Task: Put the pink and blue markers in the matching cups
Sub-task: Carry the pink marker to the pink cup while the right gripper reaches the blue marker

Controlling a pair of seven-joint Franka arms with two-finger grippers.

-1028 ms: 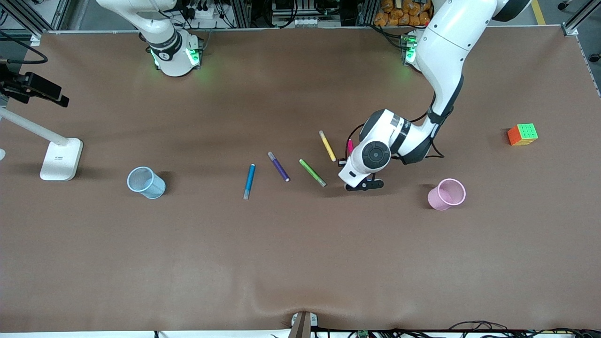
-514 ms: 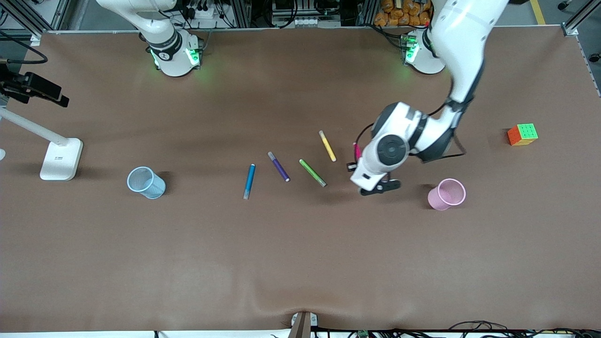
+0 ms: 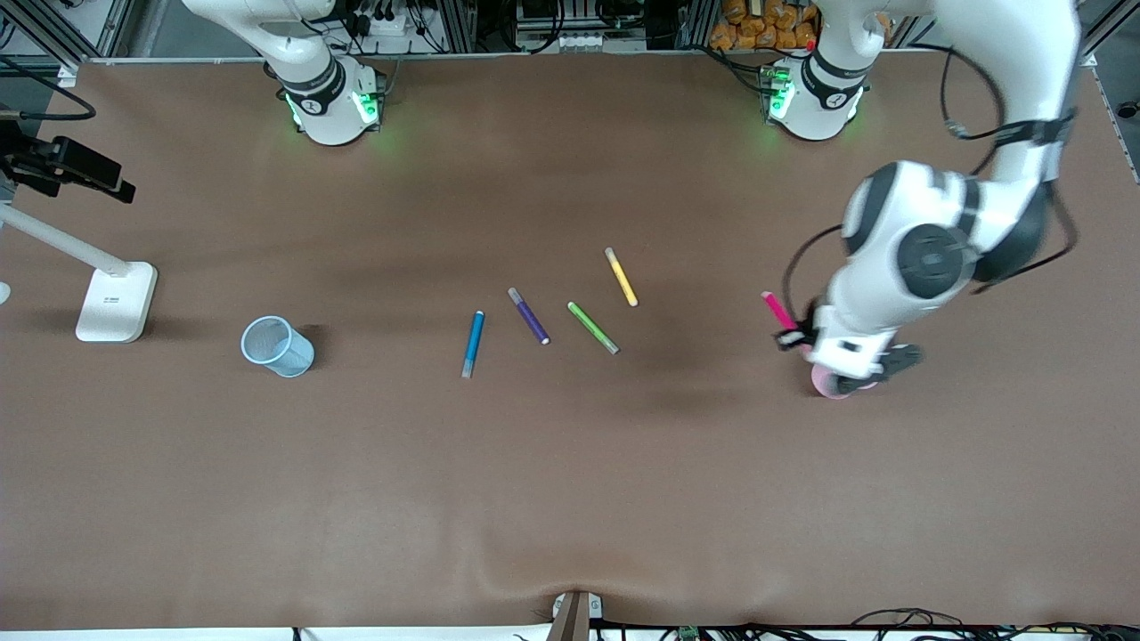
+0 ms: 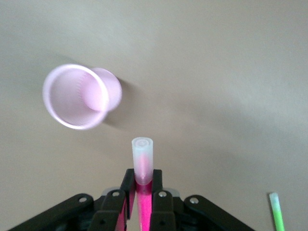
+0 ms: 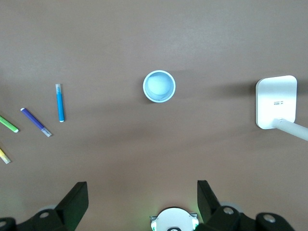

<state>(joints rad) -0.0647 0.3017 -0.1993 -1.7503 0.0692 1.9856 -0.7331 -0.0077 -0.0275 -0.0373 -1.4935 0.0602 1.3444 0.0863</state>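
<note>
Pink marker [image 4: 143, 163] clamped in left gripper [image 4: 142, 192] near pink cup [image 4: 77, 96], not yet dropped; blue marker [image 3: 472, 343] on table, well apart from blue cup [image 3: 276, 345]; right gripper [image 5: 142, 202] spread, waiting

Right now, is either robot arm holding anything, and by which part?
The left gripper holds the pink marker just below its pale cap, near the pink cup. The right gripper is open, holding nothing.

You have open worktop [image 3: 570, 499] all along the camera's edge. Mid-table, the blue marker [image 3: 472, 343], purple marker [image 3: 528, 315], green marker [image 3: 592, 327] and yellow marker [image 3: 621, 276] lie close together, leaving only narrow gaps. The lamp base [image 3: 116, 301] stands near the blue cup [image 3: 277, 346].
</note>
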